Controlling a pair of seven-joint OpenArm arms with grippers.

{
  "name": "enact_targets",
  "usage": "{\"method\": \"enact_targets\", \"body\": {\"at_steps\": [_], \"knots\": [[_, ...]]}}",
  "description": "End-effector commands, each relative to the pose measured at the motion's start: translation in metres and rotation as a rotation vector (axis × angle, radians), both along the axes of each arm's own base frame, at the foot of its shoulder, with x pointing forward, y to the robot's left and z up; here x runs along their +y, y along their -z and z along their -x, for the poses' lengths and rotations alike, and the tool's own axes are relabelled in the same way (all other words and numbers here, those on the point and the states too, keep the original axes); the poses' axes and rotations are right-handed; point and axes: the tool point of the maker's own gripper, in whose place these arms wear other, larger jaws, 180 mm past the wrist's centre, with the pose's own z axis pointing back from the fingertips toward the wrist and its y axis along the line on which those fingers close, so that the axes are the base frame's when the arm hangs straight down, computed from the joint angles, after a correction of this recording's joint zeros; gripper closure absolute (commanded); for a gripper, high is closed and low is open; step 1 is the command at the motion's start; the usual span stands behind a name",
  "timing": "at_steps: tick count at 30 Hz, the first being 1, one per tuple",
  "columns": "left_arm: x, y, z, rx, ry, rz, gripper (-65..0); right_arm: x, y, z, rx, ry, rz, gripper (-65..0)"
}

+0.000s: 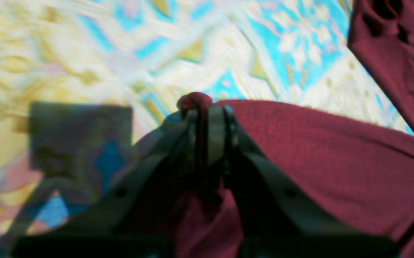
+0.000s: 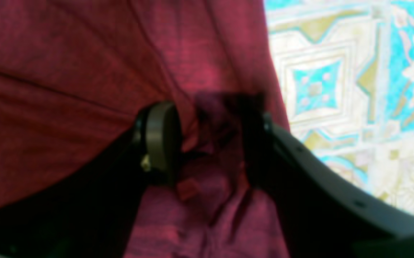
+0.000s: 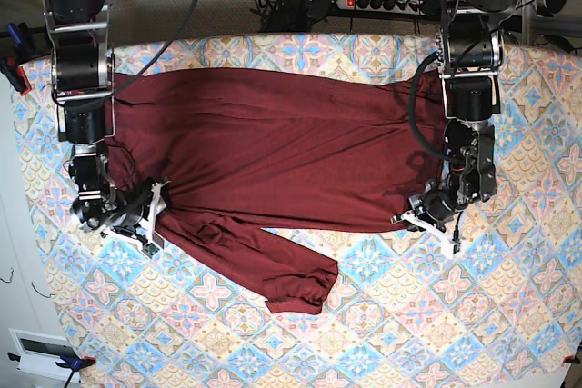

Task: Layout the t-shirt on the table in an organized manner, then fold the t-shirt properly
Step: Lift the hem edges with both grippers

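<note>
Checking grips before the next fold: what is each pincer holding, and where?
The left pincer is shut on a bunched edge of the t-shirt. The right pincer stands open around a fold of fabric, pinching nothing.

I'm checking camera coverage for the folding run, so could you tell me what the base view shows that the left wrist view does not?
Only the base view shows the whole maroon t-shirt spread across the table, one long sleeve trailing toward the near edge, both arms, the right gripper with its jaws apart at the cloth, and cables beyond the table.

Only the left wrist view shows the left gripper close up, its jaws pinched shut on a small fold of fabric.

Both show the maroon fabric, the patterned tablecloth and the left gripper at the shirt's edge.
</note>
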Motion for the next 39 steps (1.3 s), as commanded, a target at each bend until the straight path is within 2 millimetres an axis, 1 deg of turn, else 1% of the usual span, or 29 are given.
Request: {"method": "enact_targets", "body": {"at_steps": [1,4,6,8,9,10,11,12,14,16,18,20,22,25,27,29,31,36,39], "knots": [[0.013,-0.018,-0.013,-0.046,-0.014,-0.026,0.0,-0.005,-0.011,-0.01,-0.025,0.0,0.027,-27.6],[0.013,-0.018,-0.013,-0.046,-0.015,-0.026,0.0,-0.006,-0.011,-0.01,-0.026,0.0,0.028,-27.5],[0.014,-0.018,-0.013,-0.046,-0.016,-0.025,0.0,-0.005,-0.017,-0.014,-0.042,-0.006,0.033,-27.5],[0.015,-0.018,-0.013,-0.046,-0.017,-0.027,0.0,-0.003,-0.036,-0.026,-0.101,-0.002,0.026,-27.5],[0.015,-0.018,-0.013,-0.046,-0.017,-0.027,0.0,-0.006,-0.048,-0.032,-0.131,0.011,0.024,-27.5],[0.015,-0.018,-0.013,-0.046,-0.017,-0.027,0.0,-0.008,-0.055,-0.034,-0.148,0.023,0.024,-27.5],[0.015,-0.018,-0.013,-0.046,-0.017,-0.028,0.0,-0.013,-0.063,-0.036,-0.163,0.036,0.027,-27.5],[0.016,-0.018,-0.013,-0.046,-0.019,-0.027,0.0,-0.021,-0.07,-0.037,-0.176,0.052,0.037,-27.5],[0.017,-0.018,-0.013,-0.046,-0.019,-0.029,0.0,-0.035,-0.075,-0.037,-0.186,0.075,0.047,-27.5],[0.017,-0.018,-0.013,-0.047,-0.019,-0.03,0.0,-0.038,-0.076,-0.037,-0.186,0.079,0.052,-27.5],[0.026,-0.022,-0.014,-0.065,-0.033,-0.043,0.0,-0.047,-0.078,-0.036,-0.186,0.087,0.067,-27.5],[0.029,-0.023,-0.015,-0.073,-0.039,-0.048,0.0,-0.051,-0.079,-0.035,-0.186,0.091,0.073,-27.5],[0.03,-0.022,-0.014,-0.073,-0.04,-0.05,0.0,-0.052,-0.076,-0.033,-0.178,0.094,0.072,-27.5],[0.032,-0.022,-0.014,-0.071,-0.041,-0.054,0.0,-0.056,-0.064,-0.029,-0.148,0.112,0.055,-27.5],[0.044,-0.024,-0.013,-0.072,-0.053,-0.071,0.0,-0.056,-0.056,-0.026,-0.14,0.118,0.034,-27.5],[0.046,-0.025,-0.012,-0.072,-0.055,-0.075,0.0,-0.058,-0.045,-0.021,-0.117,0.132,0.016,-27.5],[0.046,-0.025,-0.012,-0.072,-0.055,-0.075,0.0,-0.059,-0.036,-0.017,-0.098,0.145,0.003,-27.5],[0.046,-0.025,-0.012,-0.072,-0.055,-0.075,0.0,-0.059,-0.022,-0.01,-0.075,0.165,-0.03,-27.7],[0.046,-0.025,-0.012,-0.072,-0.055,-0.075,0.0,-0.062,-0.011,-0.002,-0.04,0.181,-0.035,-27.8]]}}
